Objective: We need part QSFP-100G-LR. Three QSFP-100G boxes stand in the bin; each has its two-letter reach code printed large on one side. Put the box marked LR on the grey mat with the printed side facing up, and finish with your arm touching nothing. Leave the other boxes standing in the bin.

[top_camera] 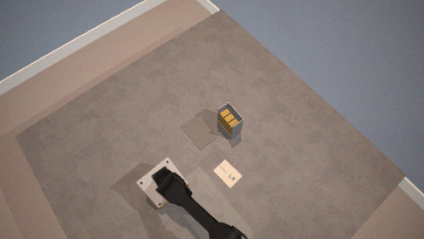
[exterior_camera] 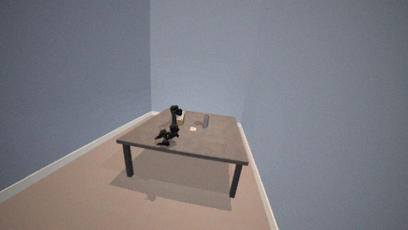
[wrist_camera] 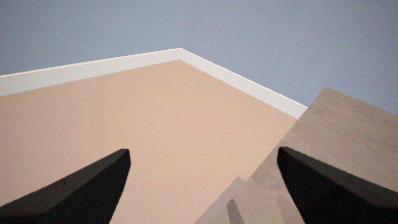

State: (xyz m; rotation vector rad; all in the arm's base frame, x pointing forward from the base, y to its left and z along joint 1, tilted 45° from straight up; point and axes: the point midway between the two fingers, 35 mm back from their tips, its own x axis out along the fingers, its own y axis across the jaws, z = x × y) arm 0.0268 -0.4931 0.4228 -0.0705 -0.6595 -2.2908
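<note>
Nearest in the exterior view is the gripper (exterior_camera: pixel 158 140) (wrist_camera: pixel 204 155), near the table's edge. Its black fingers stand wide apart with nothing between them; in the wrist view, floor (wrist_camera: pixel 175 115) and a corner of the table (top_camera: pixel 109 100) (exterior_camera: pixel 210 144) (wrist_camera: pixel 345 135) show beyond them. The black arm (top_camera: pixel 201 214) (exterior_camera: pixel 174 119) reaches back to a pale base plate (top_camera: pixel 144 185) with dark bolt holes.

Farther in, a small cream card (top_camera: pixel 228 174) (exterior_camera: pixel 193 129) lies on the table, printed LR. Past it lies the thin grey mat (top_camera: pixel 197 134) (exterior_camera: pixel 197 122), partly in shadow, with no box on it.

Just beside the mat stands the tall grey bin (top_camera: pixel 235 129) (exterior_camera: pixel 206 122). Three orange-yellow boxes (top_camera: pixel 229 118) stand in it in one row, their plain, narrow tops showing below the rim. Their broad sides are hidden, so no printed code can be read. The LR box is among these three, but I cannot tell which one it is.
</note>
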